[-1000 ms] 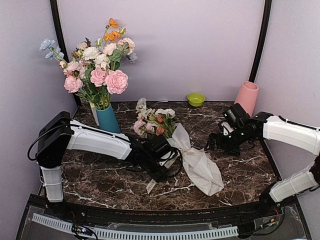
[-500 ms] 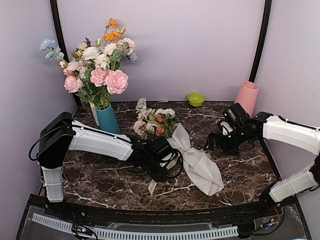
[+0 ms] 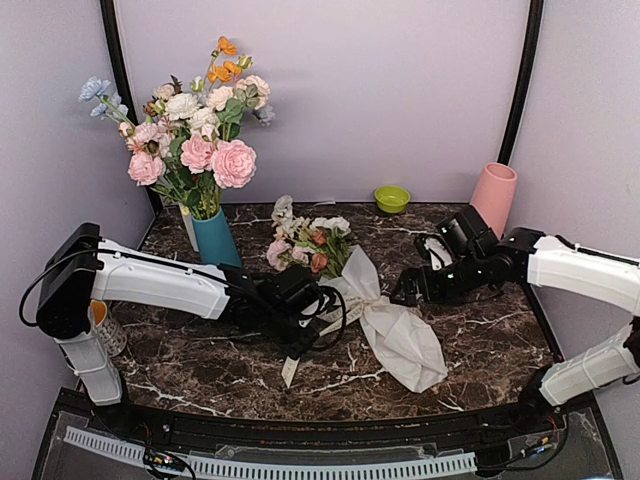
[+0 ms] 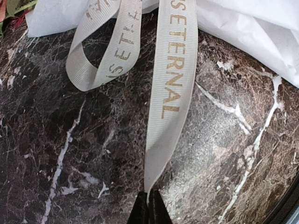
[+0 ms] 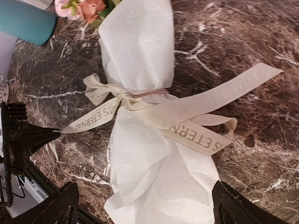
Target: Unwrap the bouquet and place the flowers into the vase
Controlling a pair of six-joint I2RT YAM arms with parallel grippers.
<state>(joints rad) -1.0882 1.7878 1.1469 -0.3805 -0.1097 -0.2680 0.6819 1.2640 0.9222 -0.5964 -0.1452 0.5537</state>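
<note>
The left gripper (image 4: 149, 208) has its fingers pressed together partway along one ribbon tail (image 4: 164, 105), a cream band with gold lettering that is lifted off the marble tabletop (image 4: 46, 140). From that pinch the tail runs straight to the bow knot (image 5: 127, 99) at the waist of the bouquet (image 3: 372, 300). The knot lies to the right of the left fingertips and slightly farther back. A pull to loosen the bow would therefore probably go left and toward the near edge, along the tail's own line.

The bouquet lies on its side, with its long axis running from the flowers (image 3: 310, 245) at back left to the paper end at near right. The right gripper (image 5: 145, 186), its fingers spread wide, hovers over the wrapped waist from the other side. The salmon-pink vase (image 3: 494, 195) stands well apart at back right.
</note>
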